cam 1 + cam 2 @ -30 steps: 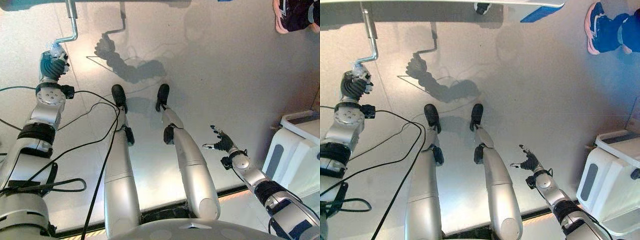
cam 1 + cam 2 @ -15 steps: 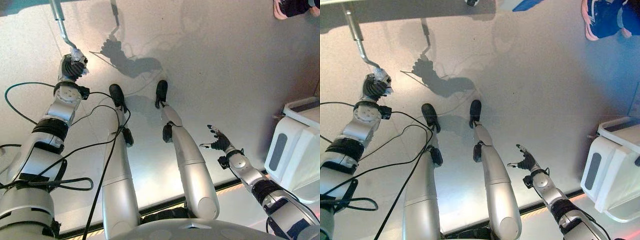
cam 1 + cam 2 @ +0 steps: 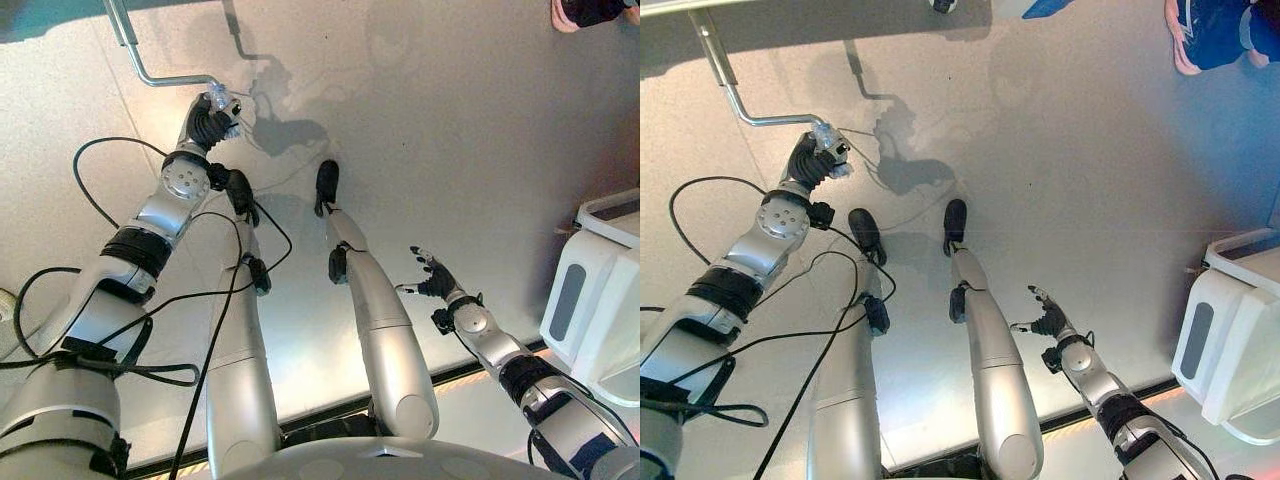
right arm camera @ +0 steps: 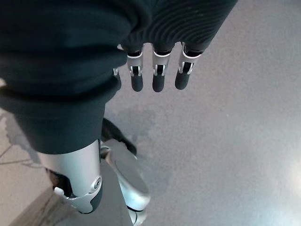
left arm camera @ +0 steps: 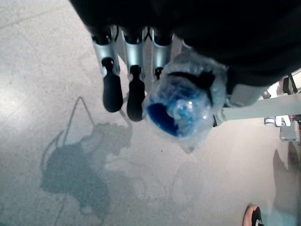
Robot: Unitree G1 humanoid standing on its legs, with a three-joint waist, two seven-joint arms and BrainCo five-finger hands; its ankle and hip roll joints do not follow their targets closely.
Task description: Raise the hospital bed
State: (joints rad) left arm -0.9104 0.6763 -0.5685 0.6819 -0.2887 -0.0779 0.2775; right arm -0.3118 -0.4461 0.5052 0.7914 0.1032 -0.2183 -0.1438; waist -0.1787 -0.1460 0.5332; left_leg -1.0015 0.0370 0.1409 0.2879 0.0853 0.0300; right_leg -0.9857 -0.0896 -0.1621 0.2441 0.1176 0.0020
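Nearest, low on the right, the right hand [image 3: 436,281] hangs over the bare grey floor [image 3: 450,150], fingers spread and relaxed, holding nothing; its own wrist view confirms this, the straight dark-tipped fingers [image 4: 157,75] lined up above plain floor. Just right of it, against the right edge, stands a white plastic unit [image 3: 598,290] with a grey oval panel on its side, well apart from the hand. Farther out on the left, the left hand [image 3: 211,120] is clenched round the end grip of the bed's crank handle [image 3: 165,79], a bent silver rod that runs left from the hand, turns and climbs toward the far left, where it meets the edge of the hospital bed [image 3: 700,6] at the far rim of the scene. The eye views show the crank's whole shape and its join with the bed; the left wrist view gives what they cannot, the grip [image 5: 181,109] itself from close by, a blue knob wrapped in clear crinkled plastic, with the fingers [image 5: 113,92] curled beside it and the grey rod leading away. Farthest off, at the far right corner, a person's shoe [image 3: 1200,30] in blue with a pink sole rests on the floor.
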